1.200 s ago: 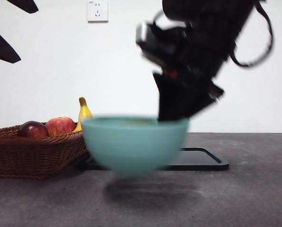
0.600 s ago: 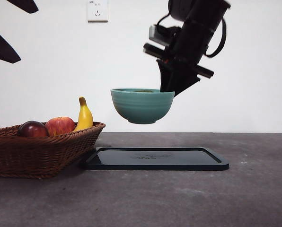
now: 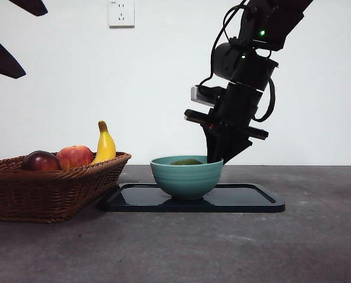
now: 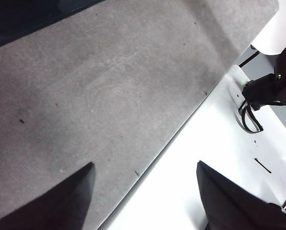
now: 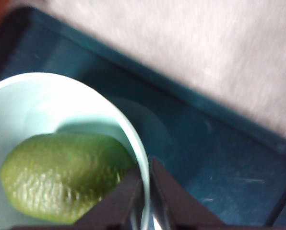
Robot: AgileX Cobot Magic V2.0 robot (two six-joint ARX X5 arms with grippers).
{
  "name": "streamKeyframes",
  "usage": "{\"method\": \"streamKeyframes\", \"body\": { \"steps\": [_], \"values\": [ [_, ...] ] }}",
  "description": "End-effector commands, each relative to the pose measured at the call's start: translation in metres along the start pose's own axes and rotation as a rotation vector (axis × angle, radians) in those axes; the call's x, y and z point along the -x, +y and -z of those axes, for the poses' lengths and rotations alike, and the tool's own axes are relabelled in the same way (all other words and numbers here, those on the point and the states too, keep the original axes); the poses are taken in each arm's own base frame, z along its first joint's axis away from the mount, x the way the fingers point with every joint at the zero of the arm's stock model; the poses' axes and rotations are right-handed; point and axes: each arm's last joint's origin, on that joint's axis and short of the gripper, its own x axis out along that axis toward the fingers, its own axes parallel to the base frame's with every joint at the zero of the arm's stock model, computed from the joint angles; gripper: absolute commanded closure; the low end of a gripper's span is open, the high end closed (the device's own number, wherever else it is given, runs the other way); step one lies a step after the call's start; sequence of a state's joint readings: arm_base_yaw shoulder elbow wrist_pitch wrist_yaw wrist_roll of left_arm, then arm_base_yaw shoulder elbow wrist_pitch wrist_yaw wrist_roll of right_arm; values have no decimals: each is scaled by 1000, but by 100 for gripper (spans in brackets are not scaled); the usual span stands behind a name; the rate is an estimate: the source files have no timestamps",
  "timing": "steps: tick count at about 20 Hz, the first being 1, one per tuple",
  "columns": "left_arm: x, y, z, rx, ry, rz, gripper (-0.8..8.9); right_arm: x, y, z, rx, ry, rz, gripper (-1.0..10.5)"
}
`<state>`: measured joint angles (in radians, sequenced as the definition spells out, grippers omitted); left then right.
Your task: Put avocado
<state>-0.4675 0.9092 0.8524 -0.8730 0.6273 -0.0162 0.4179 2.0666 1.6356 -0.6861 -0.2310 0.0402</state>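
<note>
Your right claw (image 5: 145,191) is clamped on the rim of the teal bowl (image 3: 186,175) — one jaw inside, one outside. The bowl sits on the black tray (image 3: 246,200) directly below the claw. The avocado (image 5: 61,176) lies in the bowl, just beside the inner jaw. Your left claw (image 4: 145,191) hangs spread over bare worktop (image 4: 109,86) — holding nothing.

The teal bowl (image 3: 186,178) stands on the black tray (image 3: 246,200), and a gripper (image 3: 218,159) pinches its rim.
</note>
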Motion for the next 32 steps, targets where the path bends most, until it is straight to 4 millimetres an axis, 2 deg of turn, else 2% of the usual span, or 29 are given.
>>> {"method": "streamKeyframes", "body": {
  "steps": [1,4,7,9,12,14,17,20,22,25,28,32],
  "values": [
    [0,-1,-3,-20,-4,8,471,-6,1,-4,12,1,-6,938],
    [0,-1,-3,-20,-4,8,471,-7,1,-3,6,8,-6,926],
    [0,-1,-3,-20,-4,8,471,-4,1,-4,-12,6,-5,767],
    [0,-1,-3,-20,-4,8,471,12,4,-7,-12,-33,28,764],
    [0,-1,-3,-21,-5,8,471,62,15,-11,6,-127,63,764],
    [0,-1,-3,-21,-5,8,471,108,27,-3,33,-157,48,764],
    [0,-1,-3,-21,-6,7,471,172,54,21,80,-177,10,763],
    [0,-1,-3,-21,-5,8,471,210,77,48,131,-204,-19,761],
    [0,-1,-3,-22,-6,7,471,223,85,65,161,-225,-38,761],
    [0,-1,-3,-21,-5,7,471,230,94,98,205,-244,-67,761],
    [0,-1,-3,-21,-6,8,471,225,95,133,231,-254,-97,760],
    [0,-1,-3,-21,-6,7,471,208,94,177,243,-215,-136,760]
  ]
}}
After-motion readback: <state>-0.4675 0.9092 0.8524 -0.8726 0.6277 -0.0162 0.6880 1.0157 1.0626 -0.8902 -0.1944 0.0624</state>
